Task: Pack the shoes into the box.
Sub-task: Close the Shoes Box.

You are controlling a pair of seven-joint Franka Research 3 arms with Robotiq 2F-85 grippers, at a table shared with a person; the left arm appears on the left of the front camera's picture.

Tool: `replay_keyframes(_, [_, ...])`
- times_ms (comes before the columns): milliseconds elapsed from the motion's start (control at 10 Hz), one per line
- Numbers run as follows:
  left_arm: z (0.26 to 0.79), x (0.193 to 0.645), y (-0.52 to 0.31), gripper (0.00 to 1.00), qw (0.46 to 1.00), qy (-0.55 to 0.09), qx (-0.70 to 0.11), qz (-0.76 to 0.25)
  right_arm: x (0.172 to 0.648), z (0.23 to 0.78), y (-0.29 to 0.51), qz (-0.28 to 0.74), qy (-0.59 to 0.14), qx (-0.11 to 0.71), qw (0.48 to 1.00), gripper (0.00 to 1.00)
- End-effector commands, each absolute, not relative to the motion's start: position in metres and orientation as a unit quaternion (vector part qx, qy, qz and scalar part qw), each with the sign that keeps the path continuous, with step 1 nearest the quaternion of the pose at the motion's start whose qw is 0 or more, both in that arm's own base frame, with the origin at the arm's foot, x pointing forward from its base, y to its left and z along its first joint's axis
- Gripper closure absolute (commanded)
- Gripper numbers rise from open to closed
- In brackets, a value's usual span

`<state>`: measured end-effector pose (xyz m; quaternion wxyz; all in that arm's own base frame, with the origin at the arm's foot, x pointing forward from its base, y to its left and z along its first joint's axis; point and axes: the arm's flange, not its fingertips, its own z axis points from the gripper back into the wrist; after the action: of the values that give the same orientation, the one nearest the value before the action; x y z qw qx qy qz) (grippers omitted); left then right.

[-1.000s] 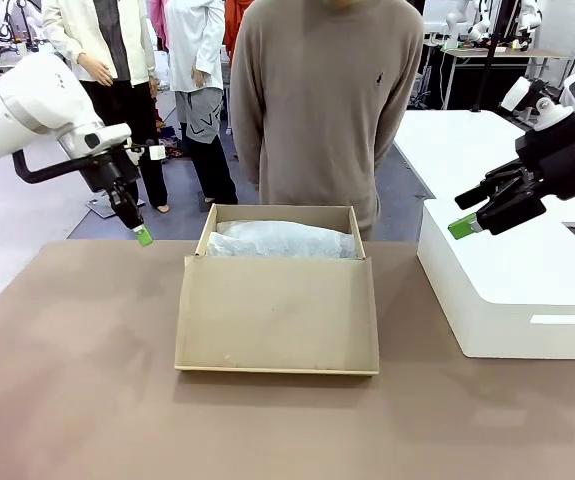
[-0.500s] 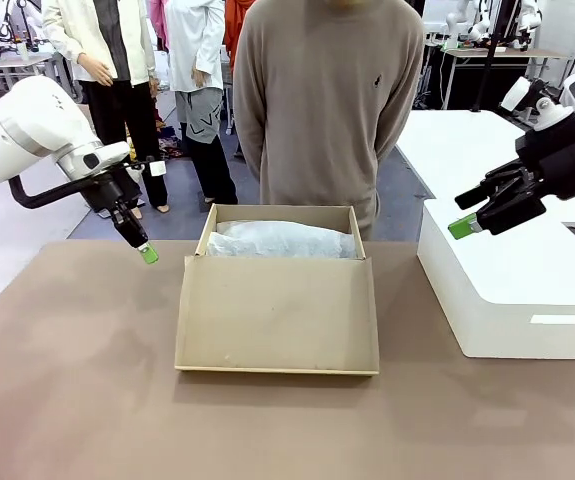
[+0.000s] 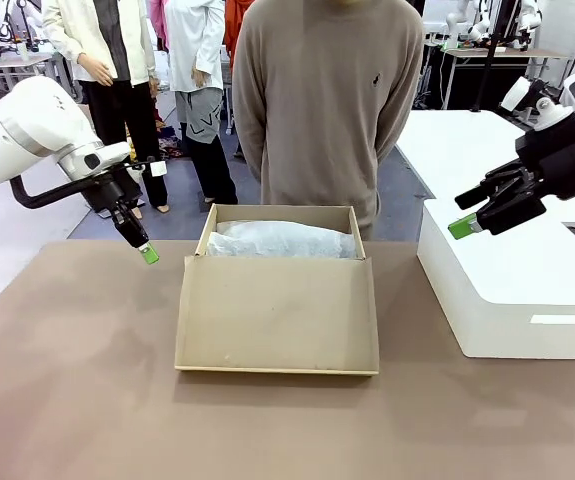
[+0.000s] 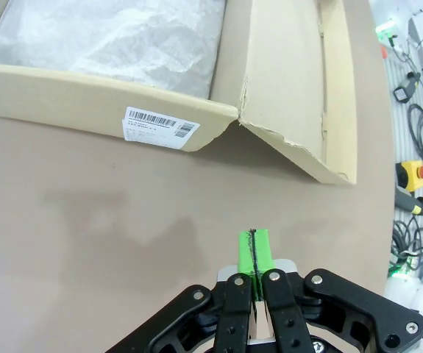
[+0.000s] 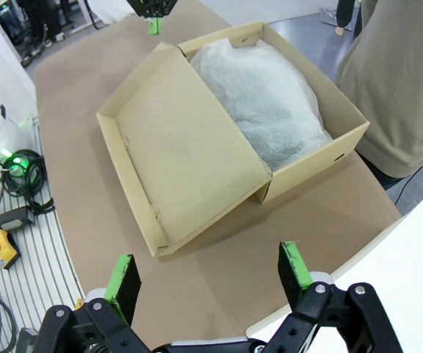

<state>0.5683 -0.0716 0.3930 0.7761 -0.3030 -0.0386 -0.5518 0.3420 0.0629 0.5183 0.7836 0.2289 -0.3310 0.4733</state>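
Across the brown table point(image 3: 87, 400), at its far edge, a person point(image 3: 317, 100) in a tan sweater stands facing the robot, arms down at the sides. A white block point(image 3: 507, 290) sits on the table's right part, just beside the box point(image 3: 282, 208). The box lies in the middle of the table, open, its flat lid point(image 3: 277, 310) hinged down toward the robot's side, and crinkled white tissue paper point(image 3: 282, 240) fills the tray.

The left arm comes in from the left with its forearm angled downward. The left gripper point(image 3: 148, 254) hangs above the bare table near the box's far left corner, well clear of the cardboard, its green pads point(image 4: 262, 250) pressed flat together with nothing between them.

The right arm is raised over the white block, with the right gripper point(image 3: 464, 228) pointing left and slightly down toward the box, its jaws spread wide and empty.

A small barcode label point(image 4: 161, 126) is stuck on the box's side wall
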Motion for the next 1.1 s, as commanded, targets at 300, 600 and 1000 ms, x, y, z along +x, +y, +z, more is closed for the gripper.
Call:
replay_keyframes(300, [0.376,0.56,-0.076,1.0,0.78,-0.052,-0.31,-0.541,0.346,0.516,0.064,0.479,-0.344,0.239,0.771,0.0])
replay_keyframes(600, [0.356,0.548,-0.082,1.0,0.781,-0.056,-0.32,-0.533,0.346,0.516,0.064,0.479,-0.344,0.239,0.771,0.0])
replay_keyframes(1000, [0.335,0.539,-0.094,1.0,0.781,-0.066,-0.333,-0.524,0.346,0.516,0.064,0.479,-0.344,0.239,0.771,0.0])
